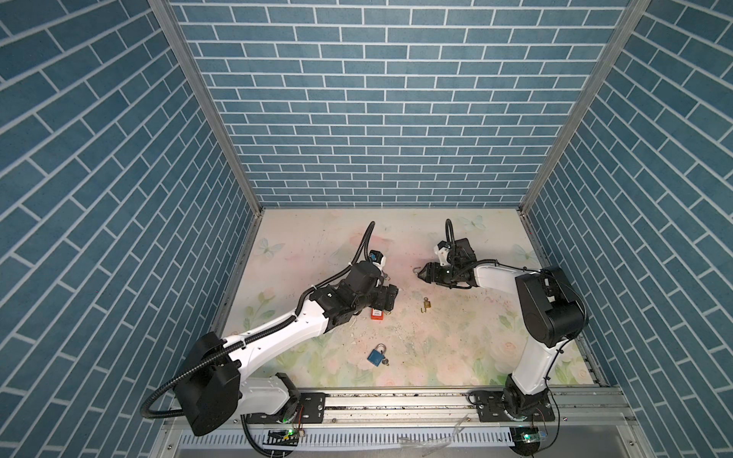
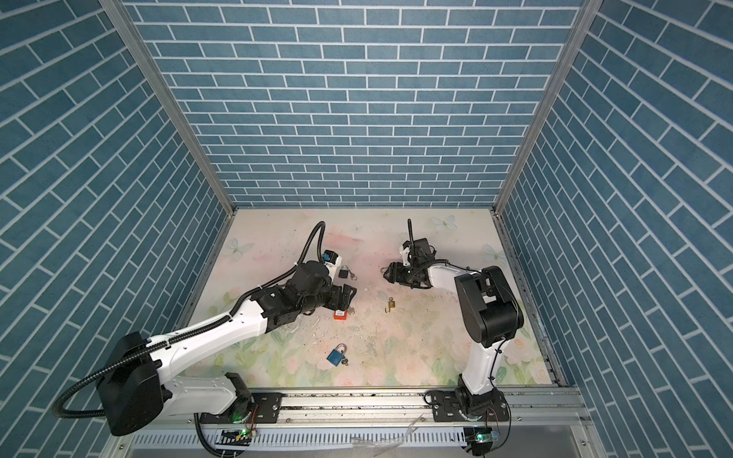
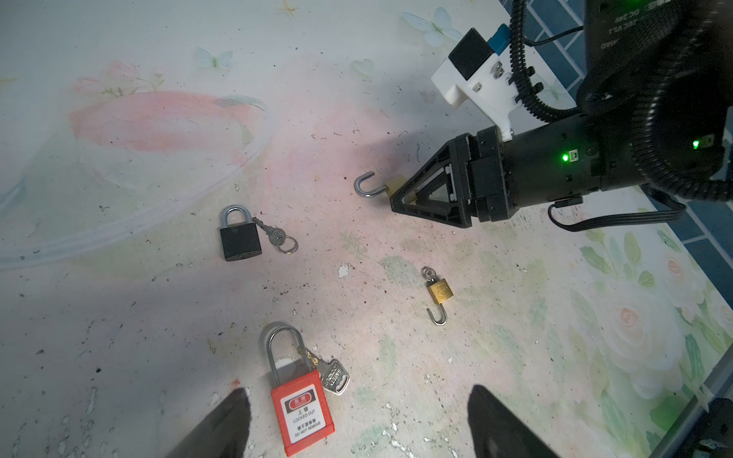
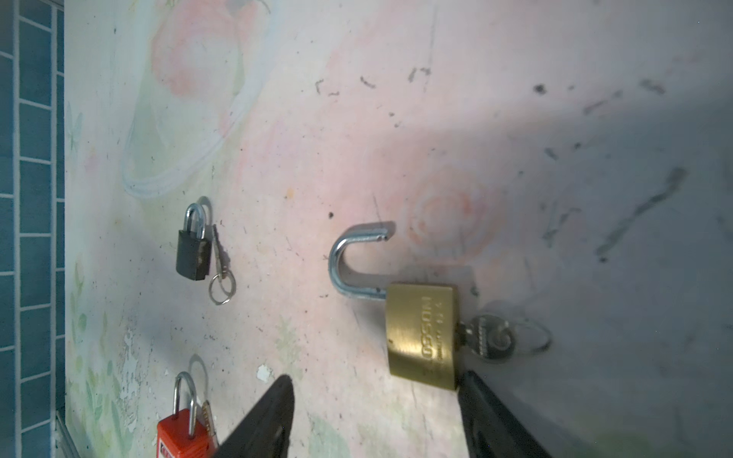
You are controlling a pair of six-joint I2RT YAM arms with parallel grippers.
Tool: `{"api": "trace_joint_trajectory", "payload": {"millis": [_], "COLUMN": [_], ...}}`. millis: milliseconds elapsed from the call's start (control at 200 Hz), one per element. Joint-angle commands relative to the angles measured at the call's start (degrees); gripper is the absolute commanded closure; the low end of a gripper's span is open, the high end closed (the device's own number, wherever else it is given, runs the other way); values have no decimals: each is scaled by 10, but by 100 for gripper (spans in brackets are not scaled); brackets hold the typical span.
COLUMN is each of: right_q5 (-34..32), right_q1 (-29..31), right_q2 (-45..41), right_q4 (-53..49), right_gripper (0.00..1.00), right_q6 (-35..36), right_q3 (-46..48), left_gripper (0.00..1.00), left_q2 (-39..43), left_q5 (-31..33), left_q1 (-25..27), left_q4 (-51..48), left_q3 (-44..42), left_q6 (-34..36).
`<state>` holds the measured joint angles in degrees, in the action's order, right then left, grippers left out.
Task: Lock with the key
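A brass padlock (image 4: 420,333) with its shackle swung open has a silver key (image 4: 490,339) in its keyhole. My right gripper (image 4: 375,378) is open around it. One corner of the lock body sits at one finger (image 4: 488,412), and the other finger stands well apart. In both top views that gripper (image 1: 420,273) is low over the table's middle, with the shackle poking out past its tips. My left gripper (image 3: 357,424) is open over a red padlock (image 3: 301,412) that lies flat between its fingers, a key (image 3: 335,376) beside it.
A black padlock (image 3: 240,238) with its key lies behind the red one. A small brass padlock (image 1: 426,305) with an open shackle lies mid-table. A blue padlock (image 1: 376,355) sits nearer the front rail (image 1: 396,400). Brick-patterned walls close three sides.
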<state>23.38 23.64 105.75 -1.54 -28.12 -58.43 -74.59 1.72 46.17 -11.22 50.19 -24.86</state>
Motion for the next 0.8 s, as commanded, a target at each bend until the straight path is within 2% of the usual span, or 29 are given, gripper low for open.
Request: {"api": "trace_joint_trajectory", "payload": {"millis": [0, 280, 470, 645, 795], "right_q5": [10, -9, -18, -65, -104], "right_q1": [26, 51, 36, 24, 22], "right_q2": [20, 14, -52, -144, -150], "right_q4": [-18, -4, -9, -6, -15], "right_gripper": [34, 36, 36, 35, 31], "right_q6": [4, -18, -11, 21, 76], "right_q3": [-11, -23, -4, 40, 35], "left_gripper": [13, 13, 13, 13, 13], "left_q2": [8, 14, 24, 26, 9], "left_q5": [13, 17, 31, 50, 52], "left_q1": [1, 2, 1, 1, 2], "left_q4": [-3, -8, -19, -10, -9], "left_q3": [-2, -5, -3, -6, 8], "left_q6": [-7, -11, -20, -45, -53]}}
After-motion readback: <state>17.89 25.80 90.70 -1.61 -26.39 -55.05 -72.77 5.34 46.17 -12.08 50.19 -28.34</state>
